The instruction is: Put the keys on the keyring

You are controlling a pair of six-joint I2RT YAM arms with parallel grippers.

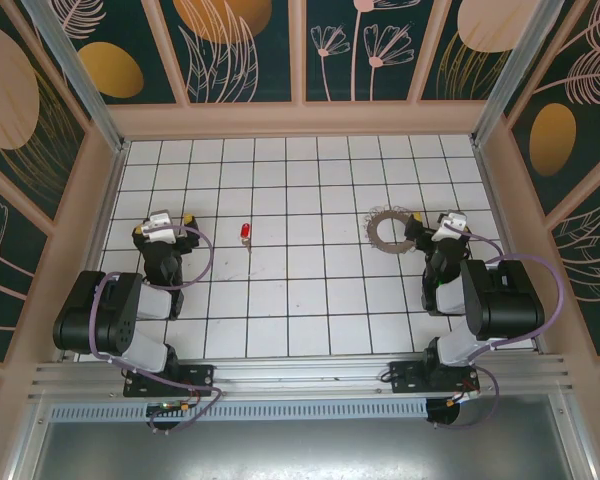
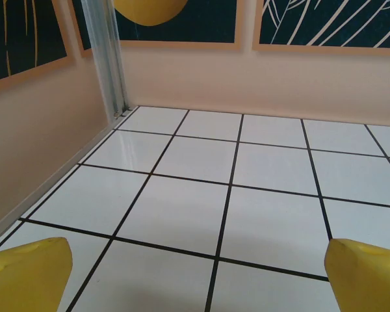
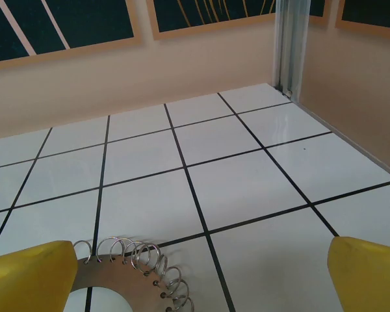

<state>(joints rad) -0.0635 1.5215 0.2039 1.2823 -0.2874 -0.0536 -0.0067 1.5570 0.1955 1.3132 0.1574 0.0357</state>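
A tiny key [image 1: 246,233] with a red head lies on the white tiled floor, left of the middle. The keyring [image 1: 387,229] lies flat at centre right: a brown disc with a wide round hole and small wire loops round its rim. My left gripper [image 1: 173,222] stands open about two tiles left of the key, with bare tiles between its yellow fingertips [image 2: 27,273]. My right gripper [image 1: 432,222] is open just right of the keyring [image 3: 127,276], whose looped edge shows beside the left yellow fingertip [image 3: 30,273].
A low beige wall [image 1: 300,118] runs round the tiled floor, with metal corner posts [image 2: 107,58] at the back. Both arm bases sit at the near edge [image 1: 300,375]. Open tiles stretch between the key and the keyring.
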